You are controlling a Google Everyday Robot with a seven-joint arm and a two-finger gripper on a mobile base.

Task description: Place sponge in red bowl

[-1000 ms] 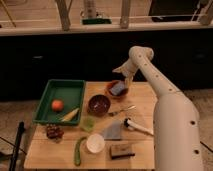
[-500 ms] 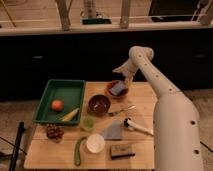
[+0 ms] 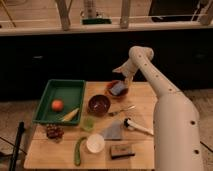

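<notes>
Sponge [image 3: 118,89] lying inside red bowl [image 3: 110,90].
Gripper [image 3: 123,76] hovers just above the bowl; its opening cannot be told.

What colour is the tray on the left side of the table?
Green: the rectangular plastic tray shows clearly in the camera view. The gripper hangs above the orange-red bowl.

The sponge [image 3: 118,88] lies inside the red bowl [image 3: 112,93] at the far edge of the wooden surface [image 3: 145,102]. The hand [image 3: 123,75] hangs just above the red bowl, on its far side. Nearer than the red bowl sits a darker maroon bowl [image 3: 99,104]; left of it, a green tray [image 3: 49,97] holds an orange fruit [image 3: 57,105].
</notes>
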